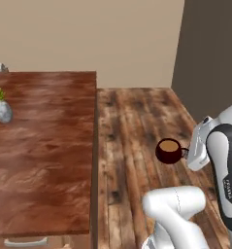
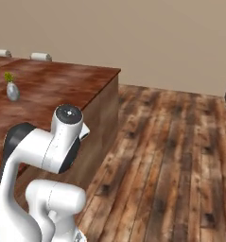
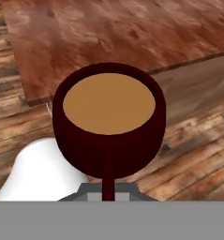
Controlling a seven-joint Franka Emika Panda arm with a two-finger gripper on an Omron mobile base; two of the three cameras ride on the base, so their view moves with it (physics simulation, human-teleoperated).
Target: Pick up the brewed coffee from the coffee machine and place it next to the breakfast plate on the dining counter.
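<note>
Hand [image 1: 187,152] pinched tight on the side handle of the brewed coffee [image 1: 169,151], mug held out sideways from the wrist, level, over the wooden floor [image 1: 137,146]. Hand view: mug [image 3: 108,122] right in front of the fingers, handle running straight down into the grip, light brown liquid nearly to the rim. Judgement: rigid, smooth ceramic-type cup, moderately heavy with the fill, and the handle is a thin hold off to one side, so the mug could swing or rotate in the pinch. Spill risk high if tilted; keep it upright, move slowly. Handle grip fine for carrying. Bench [image 1: 40,146], reddish-brown wood, sits to the left of the mug, well apart. Small vase with a green sprig [image 1: 3,109] stands on it.
</note>
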